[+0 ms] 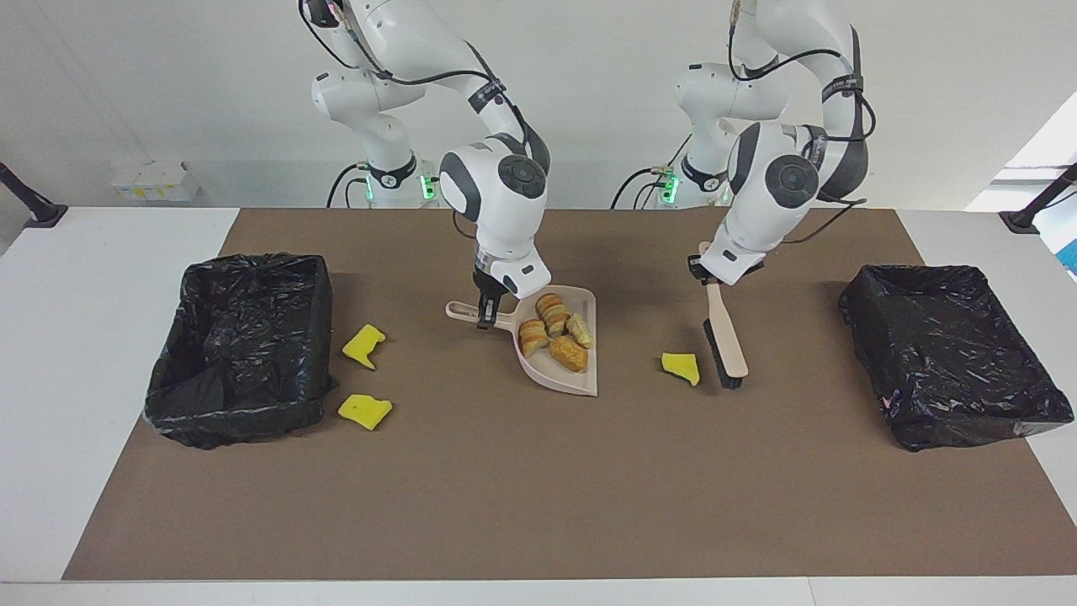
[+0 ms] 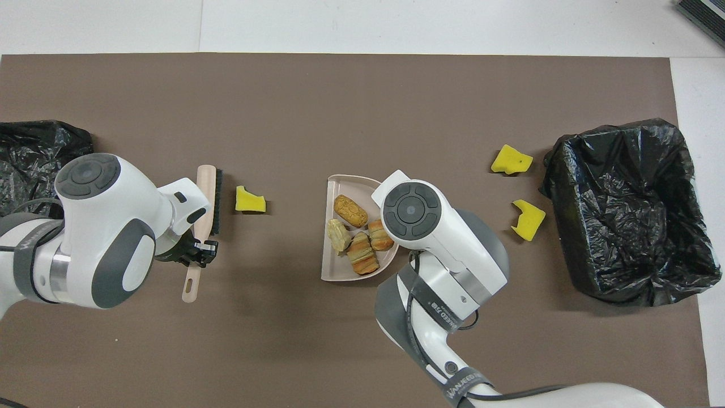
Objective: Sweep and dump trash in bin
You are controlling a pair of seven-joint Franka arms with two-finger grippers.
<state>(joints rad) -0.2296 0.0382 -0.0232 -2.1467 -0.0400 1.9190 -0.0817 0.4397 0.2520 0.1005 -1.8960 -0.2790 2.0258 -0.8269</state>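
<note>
worktop [image 1: 538, 505]: brown mat, white wall | dustpan [image 1: 559, 370], frame centre: four bread lumps [image 1: 555, 332] | sponge pieces [image 1: 680, 367] on mat | left pincer [image 1: 711, 282] clamps brush [image 1: 724, 341] | right pincer [image 1: 485, 316] clamps dustpan handle

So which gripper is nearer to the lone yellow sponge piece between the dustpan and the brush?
Left. The left gripper holds the brush just beside that sponge piece. The right gripper grips the dustpan handle, with the pan between it and the piece.

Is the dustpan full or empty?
Partly full: the dustpan holds four bread lumps; three yellow sponge pieces lie outside.
</note>
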